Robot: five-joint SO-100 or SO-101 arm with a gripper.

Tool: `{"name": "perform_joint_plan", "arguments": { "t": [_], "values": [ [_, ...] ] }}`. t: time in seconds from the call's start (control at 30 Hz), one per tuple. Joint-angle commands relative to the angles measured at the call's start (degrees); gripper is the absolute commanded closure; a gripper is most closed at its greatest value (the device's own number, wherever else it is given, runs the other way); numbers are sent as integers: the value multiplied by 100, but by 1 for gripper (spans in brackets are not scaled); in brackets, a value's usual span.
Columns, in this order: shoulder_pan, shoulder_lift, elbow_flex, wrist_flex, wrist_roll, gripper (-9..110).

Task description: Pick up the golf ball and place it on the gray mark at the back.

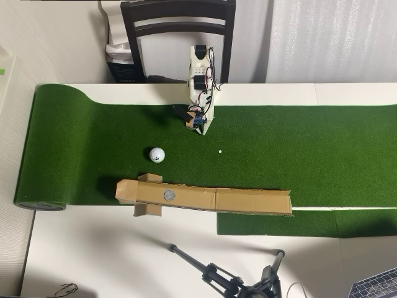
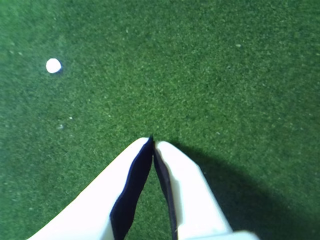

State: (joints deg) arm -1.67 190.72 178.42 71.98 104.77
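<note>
White plastic gripper, fingers pressed together, empty, low over green turf. Small white dimpled golf ball on turf, apart, down-left in overhead view. Beyond it, round gray mark on brown cardboard strip.

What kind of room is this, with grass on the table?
Probably a home room, not a lab. A green putting mat covers a white table, a dark wooden chair stands behind it by pale curtains, and a golf ball lies on the turf.
</note>
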Motion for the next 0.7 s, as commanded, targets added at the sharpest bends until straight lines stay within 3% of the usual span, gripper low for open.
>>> {"name": "perform_joint_plan", "arguments": {
  "t": [0.0,0.27,0.67],
  "values": [
    [-79,606,466,-35,26,97],
    [-114,606,360,-35,-44,68],
    [-255,606,-26,97,-703,48]
  ]
}}
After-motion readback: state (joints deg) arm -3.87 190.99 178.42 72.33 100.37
